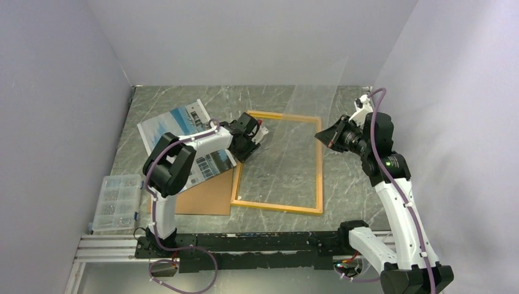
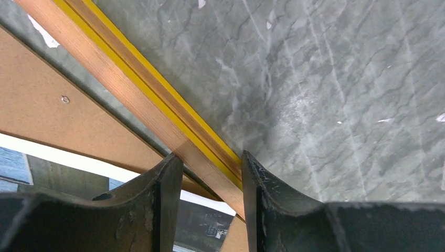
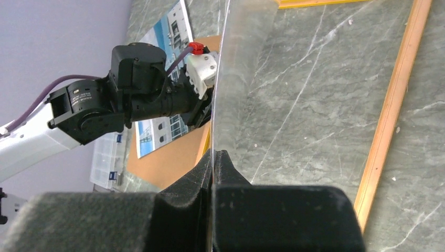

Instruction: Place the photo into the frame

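Top external view showed prep only: right gripper (image 3: pixel 212 157) pinched shut on the raised clear pane (image 3: pixel 231 79), left gripper (image 2: pixel 210 156) clamped on the frame (image 1: pixel 278 208) rail, the photo (image 1: pixel 177 122) just beside it, outside, not yet inserted.

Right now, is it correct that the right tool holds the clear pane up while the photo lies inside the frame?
No: the top view shows the photo outside the frame, to its left. The right tool does hold the clear pane up.

frame (image 1: pixel 276 207): yellow-orange, wood-toned edge
photo (image 1: pixel 173 124): blue sky, white building
pane (image 1: pixel 312 107): clear
backing board (image 1: pixel 205 197): plain brown
table (image 1: pixel 346 184): grey marble, veined white
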Tool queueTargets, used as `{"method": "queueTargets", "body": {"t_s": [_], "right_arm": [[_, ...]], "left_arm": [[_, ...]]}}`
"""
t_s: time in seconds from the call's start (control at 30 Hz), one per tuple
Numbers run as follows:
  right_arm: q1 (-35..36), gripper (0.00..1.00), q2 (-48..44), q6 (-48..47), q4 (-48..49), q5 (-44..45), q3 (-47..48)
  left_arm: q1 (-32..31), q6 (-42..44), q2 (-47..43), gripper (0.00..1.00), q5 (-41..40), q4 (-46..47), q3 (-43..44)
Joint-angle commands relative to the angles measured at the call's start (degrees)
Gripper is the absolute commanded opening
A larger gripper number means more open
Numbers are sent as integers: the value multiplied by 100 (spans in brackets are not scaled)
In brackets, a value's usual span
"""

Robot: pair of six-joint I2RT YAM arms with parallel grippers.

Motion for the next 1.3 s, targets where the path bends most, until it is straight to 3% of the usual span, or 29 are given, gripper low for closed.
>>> {"method": "queueTargets", "body": {"t_s": [0.0,0.13,0.47,0.67,0.93,1.1,1.27], "right_arm": [[7,0,-108,152,575,-223,-44],[7,0,-104,190,610,-297,-110],[15,0,5,161,547,-338,-39],[143,0,232,337,684,-468,58],[2056,0,1348,618,1361,-425,1075],[2108,0,1381,912,1922,-677,771],[1889,0,1393,1021,2551,-787,-293]], "left_arm": [[106,811,164,37,-471,-329,-324],[107,729,164,38,-357,-444,-184],[475,-12,-728,81,873,-1696,1071],[1431,-365,-1371,91,1757,-2049,1638],[3076,-466,-2134,94,2174,-1916,1504],[3377,-112,-2638,94,1741,-1702,1093],[3420,-91,-2738,94,1898,-1669,560]]}}
